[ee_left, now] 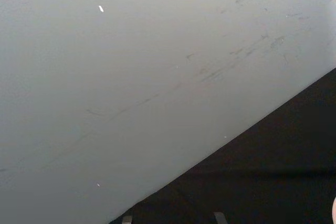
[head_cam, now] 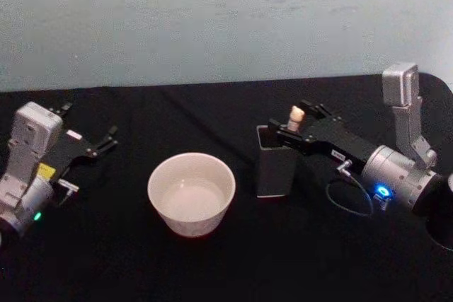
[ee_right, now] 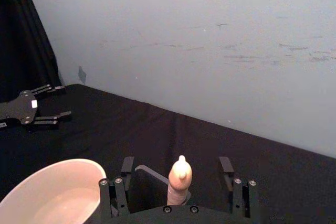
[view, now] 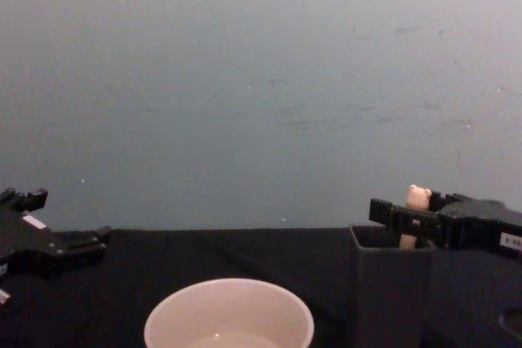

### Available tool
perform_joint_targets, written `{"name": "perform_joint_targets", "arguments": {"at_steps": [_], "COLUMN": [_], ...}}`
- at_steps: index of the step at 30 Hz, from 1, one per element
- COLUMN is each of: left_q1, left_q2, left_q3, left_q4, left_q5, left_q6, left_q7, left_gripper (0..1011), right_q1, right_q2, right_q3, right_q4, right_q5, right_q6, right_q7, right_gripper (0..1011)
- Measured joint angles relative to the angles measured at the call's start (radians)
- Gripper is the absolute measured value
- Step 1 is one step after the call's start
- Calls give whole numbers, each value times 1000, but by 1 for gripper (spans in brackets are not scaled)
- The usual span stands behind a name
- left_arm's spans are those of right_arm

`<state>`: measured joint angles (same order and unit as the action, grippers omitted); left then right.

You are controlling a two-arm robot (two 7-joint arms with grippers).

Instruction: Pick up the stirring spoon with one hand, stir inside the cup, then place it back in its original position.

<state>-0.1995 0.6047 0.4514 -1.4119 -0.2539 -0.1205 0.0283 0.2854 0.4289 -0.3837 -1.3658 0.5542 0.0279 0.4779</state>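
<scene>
The right hand (ee_right: 176, 163) hovers at the top of the dark grey square holder (head_cam: 274, 171). Its fingers (ee_right: 127, 165) are spread wide to either side of the stirring spoon (head_cam: 296, 118), with a gap on both sides. The spoon stands upright in the holder (only its bear-head handle shows above the rim). The cream cup (head_cam: 191, 192) sits on the black desk (head_cam: 212, 266) just left of the holder. The left hand (head_cam: 90, 122) hovers to the left of the cup, well apart from the holder, fingers apart.
</scene>
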Motion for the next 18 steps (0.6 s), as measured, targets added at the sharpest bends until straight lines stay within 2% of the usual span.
{"name": "perform_joint_targets", "arguments": {"at_steps": [10, 14, 16, 17, 18], "left_q1": [0, 0, 0, 0, 0], "left_q2": [0, 0, 0, 0, 0], "left_q3": [0, 0, 0, 0, 0], "left_q4": [0, 0, 0, 0, 0], "left_q5": [0, 0, 0, 0, 0], "left_q6": [0, 0, 0, 0, 0], "left_q7": [0, 0, 0, 0, 0], "left_gripper": [1001, 1001, 1001, 1001, 1001], "right_q1": [-2, -3, -3, -3, -3], "right_q2": [1, 2, 2, 2, 2], "right_q3": [1, 1, 1, 1, 1], "right_q4": [-2, -3, -3, -4, -4], "right_q5": [0, 1, 1, 1, 1], "right_q6": [-1, -1, -1, -1, -1], "right_q7": [-1, -1, -1, -1, -2], "right_gripper": [1000, 914, 903, 836, 818]}}
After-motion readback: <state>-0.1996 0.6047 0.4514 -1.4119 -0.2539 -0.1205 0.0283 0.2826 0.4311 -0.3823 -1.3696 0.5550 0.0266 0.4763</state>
